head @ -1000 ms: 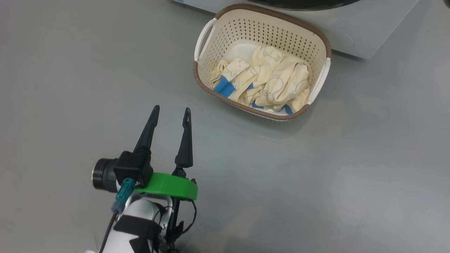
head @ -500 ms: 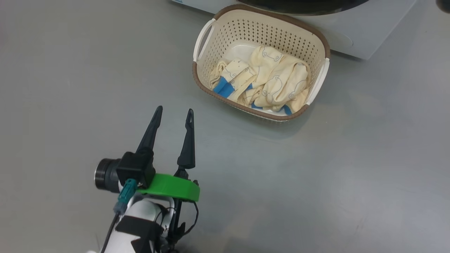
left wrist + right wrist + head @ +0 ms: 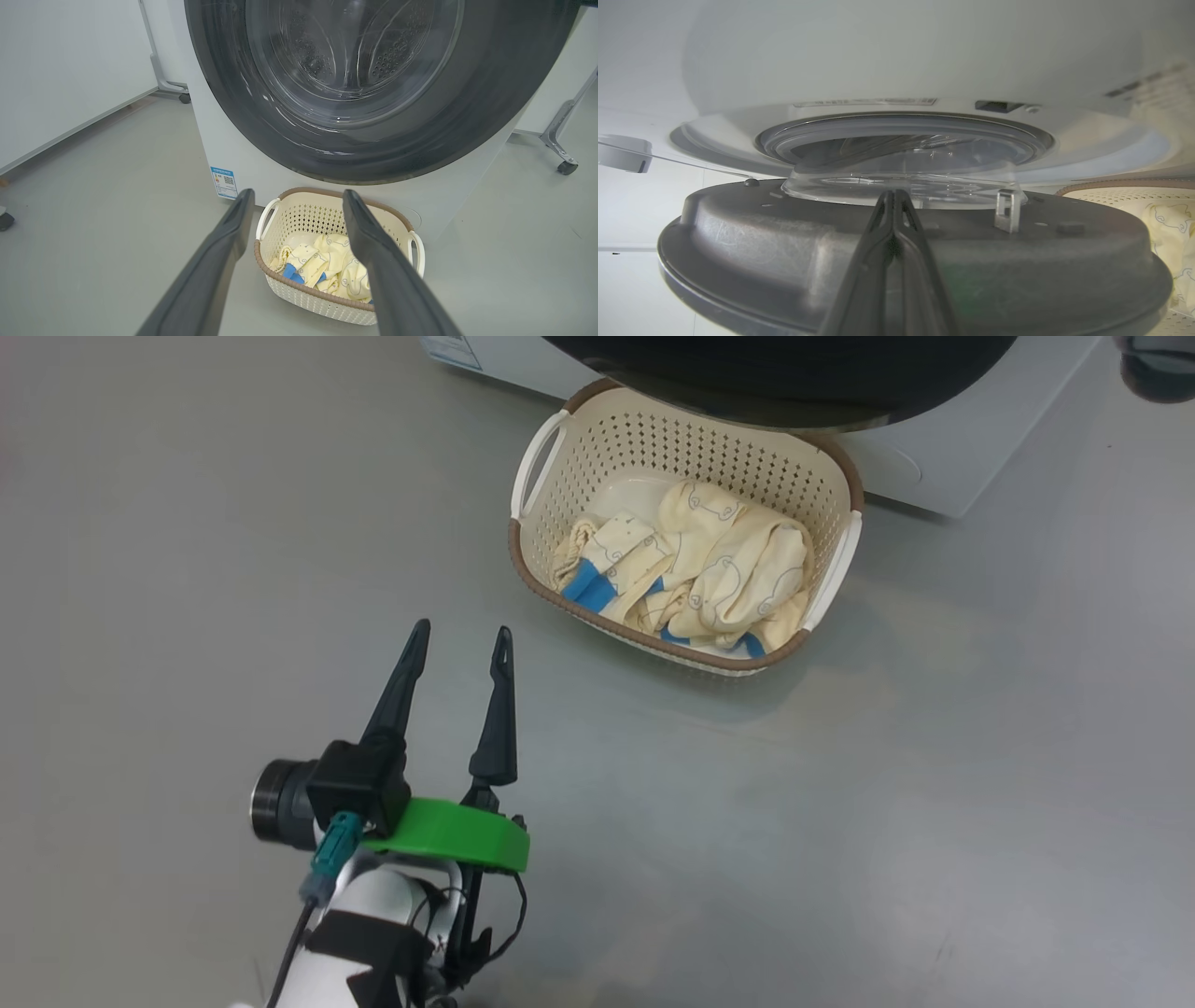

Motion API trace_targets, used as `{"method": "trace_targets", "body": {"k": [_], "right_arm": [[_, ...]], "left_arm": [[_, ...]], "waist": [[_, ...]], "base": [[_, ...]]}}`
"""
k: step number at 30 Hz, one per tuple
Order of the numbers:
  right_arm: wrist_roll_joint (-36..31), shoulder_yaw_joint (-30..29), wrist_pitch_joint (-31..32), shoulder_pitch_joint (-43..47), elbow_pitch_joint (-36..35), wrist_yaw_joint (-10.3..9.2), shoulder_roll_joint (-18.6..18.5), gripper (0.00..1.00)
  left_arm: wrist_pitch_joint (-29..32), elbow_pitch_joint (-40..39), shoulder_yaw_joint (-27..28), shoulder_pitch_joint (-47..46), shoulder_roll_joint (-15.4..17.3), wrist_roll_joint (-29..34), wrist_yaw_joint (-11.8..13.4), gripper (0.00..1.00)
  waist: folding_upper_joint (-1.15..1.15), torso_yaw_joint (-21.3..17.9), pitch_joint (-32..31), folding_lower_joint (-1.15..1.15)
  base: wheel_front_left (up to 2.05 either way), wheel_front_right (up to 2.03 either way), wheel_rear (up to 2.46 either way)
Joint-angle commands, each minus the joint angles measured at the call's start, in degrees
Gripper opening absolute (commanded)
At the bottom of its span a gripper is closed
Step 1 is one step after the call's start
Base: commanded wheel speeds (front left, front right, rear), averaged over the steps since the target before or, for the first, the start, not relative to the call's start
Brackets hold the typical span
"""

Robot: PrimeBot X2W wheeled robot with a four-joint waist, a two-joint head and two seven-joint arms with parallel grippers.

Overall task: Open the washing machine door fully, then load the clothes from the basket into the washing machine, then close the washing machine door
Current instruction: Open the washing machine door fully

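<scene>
here, smooth grey floor [image 3: 934,803] under the basket [image 3: 672,439]; left gripper [image 3: 462,629] spread empty, right gripper [image 3: 893,196] pinched together.

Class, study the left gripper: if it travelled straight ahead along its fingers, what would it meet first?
Most likely the washing machine door, at its black lower rim: the left gripper aims just over the basket. Depth is hard to judge, so the basket's far rim could come first.
</scene>
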Motion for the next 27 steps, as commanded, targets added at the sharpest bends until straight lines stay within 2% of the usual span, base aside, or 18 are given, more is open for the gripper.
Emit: {"method": "trace_targets", "body": {"k": [1, 13, 27], "right_arm": [[-0.02, 1.09, 0.96, 0.14, -2.08, 0.01, 2.29, 0.0], [0.48, 1.82, 2.7, 4.43, -2.05, 0.01, 2.33, 0.0], [2.21, 2.47, 5.55, 9.92, -3.23, 0.01, 3.99, 0.0]], "left_arm": [[-0.55, -1.85, 2.06, 0.21, 0.87, -0.04, 0.02, 1.0], [-0.55, -1.41, 1.8, 1.08, 0.87, 0.34, -0.37, 1.0], [-0.55, -1.07, 2.04, 3.23, 0.87, 0.83, -0.5, 1.0]], "waist": [[0.0, -0.08, -0.25, 0.0], [0.0, -0.17, -2.92, 0.0], [0.0, -0.35, -6.56, 0.0]], "base": [[0.0, 0.0, 0.0], [0.0, 0.0, 0.0], [0.0, 0.0, 0.0]]}}
